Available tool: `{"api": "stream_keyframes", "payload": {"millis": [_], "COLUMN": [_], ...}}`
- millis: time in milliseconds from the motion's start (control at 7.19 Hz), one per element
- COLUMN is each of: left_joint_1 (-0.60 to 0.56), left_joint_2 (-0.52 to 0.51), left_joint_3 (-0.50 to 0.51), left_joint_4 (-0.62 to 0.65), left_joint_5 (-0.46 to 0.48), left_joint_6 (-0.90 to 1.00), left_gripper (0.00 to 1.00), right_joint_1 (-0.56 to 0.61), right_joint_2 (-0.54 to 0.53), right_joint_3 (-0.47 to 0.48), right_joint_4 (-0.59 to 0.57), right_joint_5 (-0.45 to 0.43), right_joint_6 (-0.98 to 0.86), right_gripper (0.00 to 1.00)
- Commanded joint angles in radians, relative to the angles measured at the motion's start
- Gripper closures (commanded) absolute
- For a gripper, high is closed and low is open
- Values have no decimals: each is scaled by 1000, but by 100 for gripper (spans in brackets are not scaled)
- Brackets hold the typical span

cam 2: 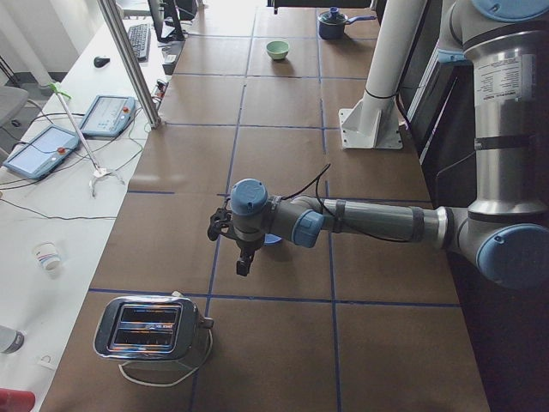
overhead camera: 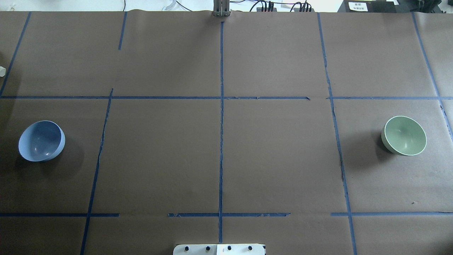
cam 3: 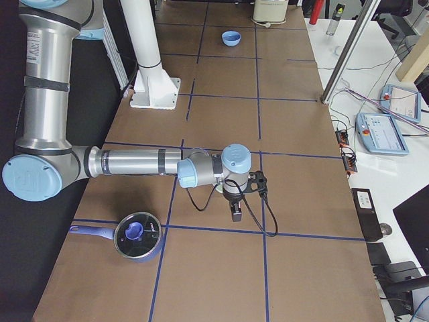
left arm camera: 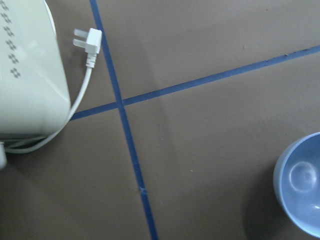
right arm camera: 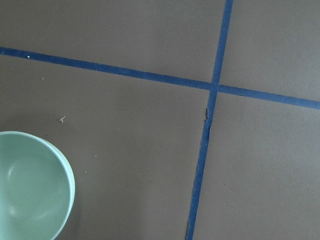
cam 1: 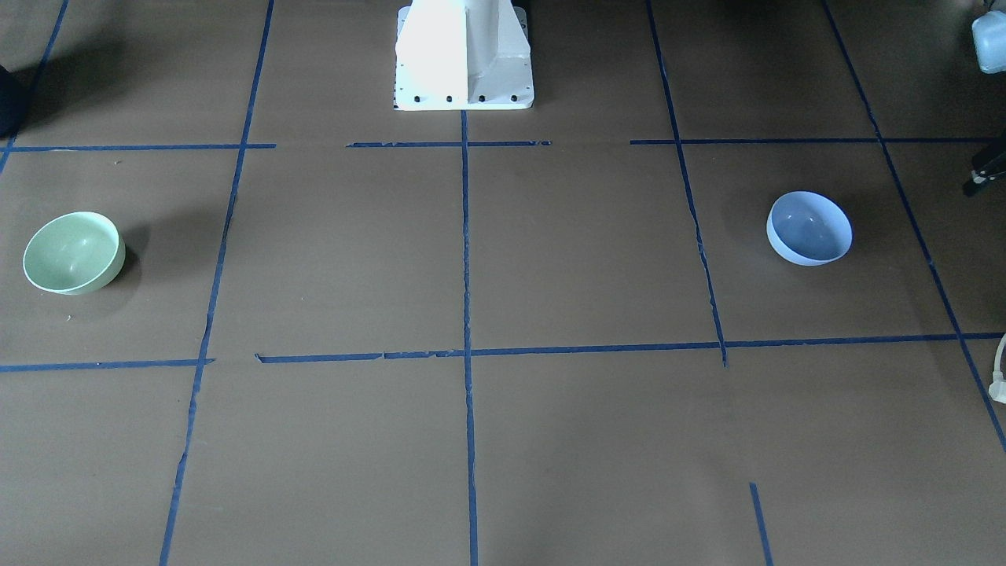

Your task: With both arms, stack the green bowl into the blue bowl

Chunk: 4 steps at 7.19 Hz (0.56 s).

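The green bowl [overhead camera: 405,135] stands upright and empty on the table's right side; it also shows in the front view [cam 1: 73,252] and the right wrist view [right arm camera: 30,187]. The blue bowl [overhead camera: 41,140] stands upright and empty on the left side, also in the front view [cam 1: 809,228] and the left wrist view [left arm camera: 302,182]. My left gripper [cam 2: 243,266] hangs above the table beside the blue bowl. My right gripper [cam 3: 236,213] hangs beside the green bowl. I cannot tell whether they are open or shut.
A chrome toaster [cam 2: 150,330] with a loose white plug [left arm camera: 87,40] sits beyond the blue bowl. A blue lidded pot [cam 3: 137,235] sits beyond the green bowl. The white pedestal [cam 1: 464,55] stands at the table's robot side. Blue tape lines grid the brown table.
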Motion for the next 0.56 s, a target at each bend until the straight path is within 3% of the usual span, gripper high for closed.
{"api": "stream_keyframes", "payload": {"millis": [0,278,417], "left_joint_1": [191,384,409], "left_joint_2": [38,26,24], "left_joint_3": [32,63,64], "left_joint_4": [-292,-390,-390], "left_joint_5": [96,280,284], "left_joint_6": [-423,-674,-690], "left_gripper": [0,0,0], "right_joint_1": [-22,-22,-22], "right_joint_2": [-2,-2,-3], "right_joint_3": [-6,-6,-6], "right_joint_4": [49,49,50], "right_joint_5": [3,3,3], "right_joint_6": [65,65,65], "right_gripper": [0,0,0]}}
